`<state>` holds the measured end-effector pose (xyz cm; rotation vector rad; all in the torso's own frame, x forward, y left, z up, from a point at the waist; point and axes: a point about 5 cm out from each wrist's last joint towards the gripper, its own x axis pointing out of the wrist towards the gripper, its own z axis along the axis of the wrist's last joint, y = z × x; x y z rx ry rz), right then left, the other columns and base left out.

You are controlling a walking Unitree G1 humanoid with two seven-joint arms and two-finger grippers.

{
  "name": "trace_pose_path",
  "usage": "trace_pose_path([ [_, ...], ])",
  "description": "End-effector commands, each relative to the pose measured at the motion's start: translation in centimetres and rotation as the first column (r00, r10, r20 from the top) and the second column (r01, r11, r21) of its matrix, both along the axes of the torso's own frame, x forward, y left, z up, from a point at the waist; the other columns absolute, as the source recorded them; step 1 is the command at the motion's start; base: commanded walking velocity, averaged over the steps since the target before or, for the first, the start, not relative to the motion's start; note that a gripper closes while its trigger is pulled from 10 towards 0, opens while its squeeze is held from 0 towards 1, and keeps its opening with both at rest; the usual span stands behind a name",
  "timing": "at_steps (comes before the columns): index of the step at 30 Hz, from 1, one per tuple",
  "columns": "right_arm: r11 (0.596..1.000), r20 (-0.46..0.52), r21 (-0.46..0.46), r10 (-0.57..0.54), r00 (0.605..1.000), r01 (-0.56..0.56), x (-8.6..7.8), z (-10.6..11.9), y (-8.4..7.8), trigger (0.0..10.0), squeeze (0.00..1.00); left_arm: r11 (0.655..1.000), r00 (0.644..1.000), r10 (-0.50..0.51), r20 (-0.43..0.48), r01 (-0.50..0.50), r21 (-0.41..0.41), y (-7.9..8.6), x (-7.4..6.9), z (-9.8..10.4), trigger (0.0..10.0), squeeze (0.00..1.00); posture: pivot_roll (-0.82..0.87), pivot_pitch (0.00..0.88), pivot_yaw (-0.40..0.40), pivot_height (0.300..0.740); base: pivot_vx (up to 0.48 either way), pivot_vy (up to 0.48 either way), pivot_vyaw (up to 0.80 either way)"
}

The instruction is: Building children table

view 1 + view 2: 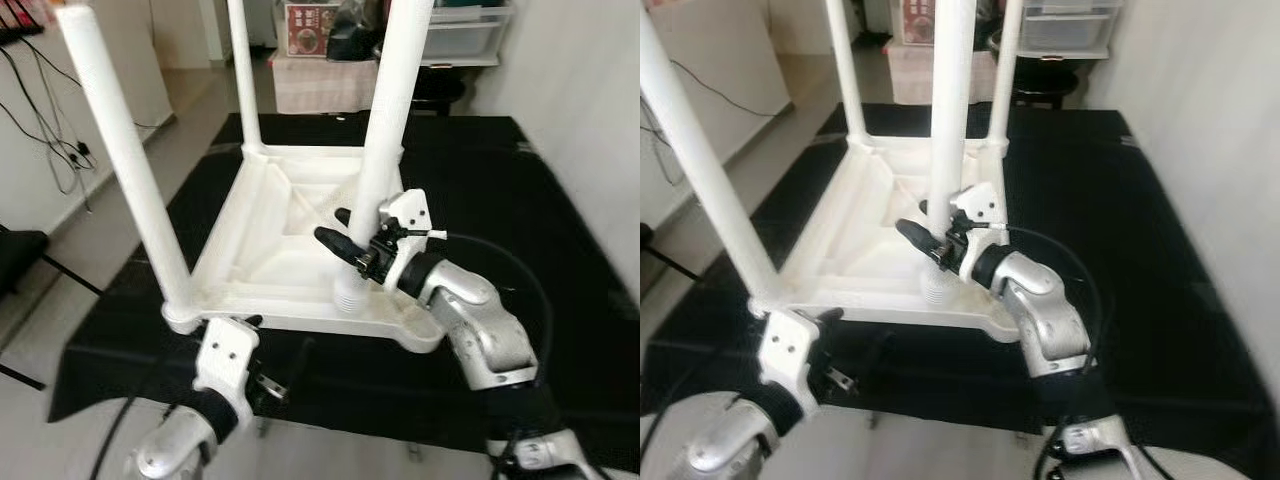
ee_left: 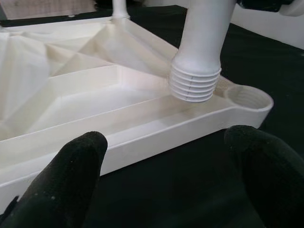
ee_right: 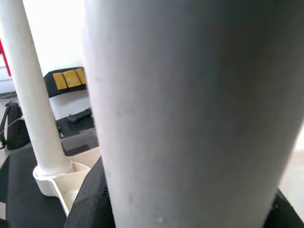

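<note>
Upturned white plastic tabletop (image 1: pixel 290 265) on black mat (image 1: pixel 560 260), rigid and light; right gripper (image 1: pixel 345 235) clamped on smooth, slippery fourth leg (image 1: pixel 385 150) just above its threads, beside empty corner socket (image 2: pixel 247 97); left gripper (image 2: pixel 166 175) spread, empty.

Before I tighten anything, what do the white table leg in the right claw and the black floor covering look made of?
The white threaded table leg held in the right claw looks like moulded plastic: smooth, faintly glossy, with ribbed threads at its end, as does the upturned white tabletop. The black mat looks like matte fabric or foam; it reflects nothing, so I can't say which.
</note>
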<state>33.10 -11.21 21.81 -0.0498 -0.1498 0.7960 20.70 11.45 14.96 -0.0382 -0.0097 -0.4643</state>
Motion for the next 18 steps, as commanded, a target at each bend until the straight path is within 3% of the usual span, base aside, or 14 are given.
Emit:
trace_pose_path([
  [1, 1.000, 0.007, 0.017, -0.008, 1.000, 0.008, -0.04, 0.42, -0.30, 10.0, 0.00, 1.000, 1.000, 0.003, -0.018, -0.003, -0.019, -0.02, -0.06, -0.46, 10.0, 0.00, -0.13, 0.107, 0.002, 0.740, 0.000, 0.000, 0.00],
  [18, 1.000, 0.008, 0.023, -0.008, 1.000, 0.007, 0.02, 0.60, -0.31, 10.0, 0.00, 0.999, 1.000, 0.023, -0.020, -0.024, -0.029, 0.24, -0.04, -0.49, 10.0, 0.00, -0.13, 0.117, 0.004, 0.740, 0.000, 0.000, 0.00],
])
